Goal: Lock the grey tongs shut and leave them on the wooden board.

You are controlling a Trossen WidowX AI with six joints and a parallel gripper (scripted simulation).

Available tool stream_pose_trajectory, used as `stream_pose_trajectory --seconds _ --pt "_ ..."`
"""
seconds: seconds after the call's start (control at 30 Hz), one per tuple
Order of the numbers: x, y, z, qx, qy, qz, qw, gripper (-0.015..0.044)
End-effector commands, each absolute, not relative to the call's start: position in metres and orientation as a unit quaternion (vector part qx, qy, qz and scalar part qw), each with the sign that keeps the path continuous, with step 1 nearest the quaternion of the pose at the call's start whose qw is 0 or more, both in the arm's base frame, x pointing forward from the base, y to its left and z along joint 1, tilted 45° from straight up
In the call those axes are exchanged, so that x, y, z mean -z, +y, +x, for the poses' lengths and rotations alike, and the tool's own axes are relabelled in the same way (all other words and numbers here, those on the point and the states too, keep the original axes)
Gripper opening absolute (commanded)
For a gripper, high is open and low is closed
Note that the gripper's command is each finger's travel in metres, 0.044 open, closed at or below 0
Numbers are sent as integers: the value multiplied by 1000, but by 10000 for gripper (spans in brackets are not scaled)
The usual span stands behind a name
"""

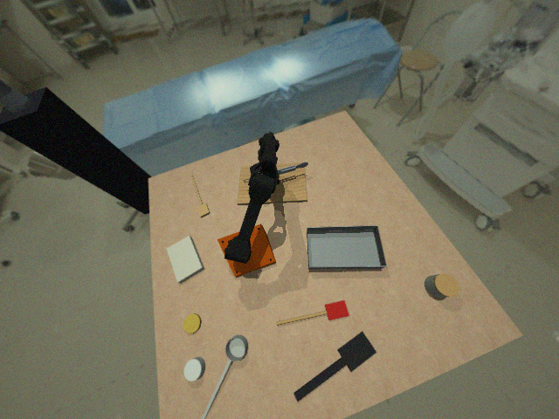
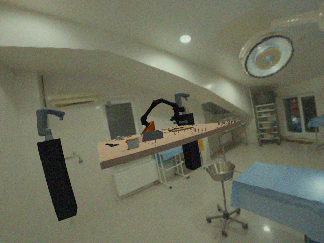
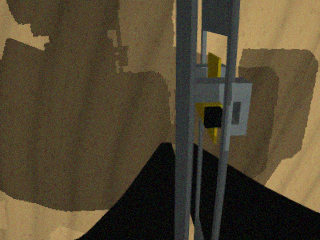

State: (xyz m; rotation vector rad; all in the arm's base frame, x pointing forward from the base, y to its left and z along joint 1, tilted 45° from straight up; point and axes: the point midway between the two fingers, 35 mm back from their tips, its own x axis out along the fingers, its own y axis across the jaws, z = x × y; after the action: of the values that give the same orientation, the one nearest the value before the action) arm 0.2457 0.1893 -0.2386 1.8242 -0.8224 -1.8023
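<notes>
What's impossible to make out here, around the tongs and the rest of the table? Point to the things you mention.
- Middle of the tongs [image 1: 293, 168] [image 3: 185, 100]: top view, hidden under the black arm [image 1: 252, 216] [image 2: 157, 102].
- Both far ends of the tongs: wrist view, cut off by the top and bottom edges.
- Inside of the roasting tin [image 1: 345, 267] [image 2: 152, 135]: exterior view, hidden by its near wall.
- End of the ladle's handle [image 1: 218, 385]: top view, cut off by the bottom edge.
</notes>
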Motion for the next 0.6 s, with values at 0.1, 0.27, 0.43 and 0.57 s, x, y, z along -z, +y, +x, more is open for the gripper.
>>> stream_pose_trajectory --seconds 0.1,0.27,0.43,0.57 --pt "238 189 246 652 -298 660 222 165" --pt "238 189 246 652 -298 660 222 296" --pt "238 189 246 652 -298 660 222 427" --pt "237 191 244 653 -297 661 222 440"
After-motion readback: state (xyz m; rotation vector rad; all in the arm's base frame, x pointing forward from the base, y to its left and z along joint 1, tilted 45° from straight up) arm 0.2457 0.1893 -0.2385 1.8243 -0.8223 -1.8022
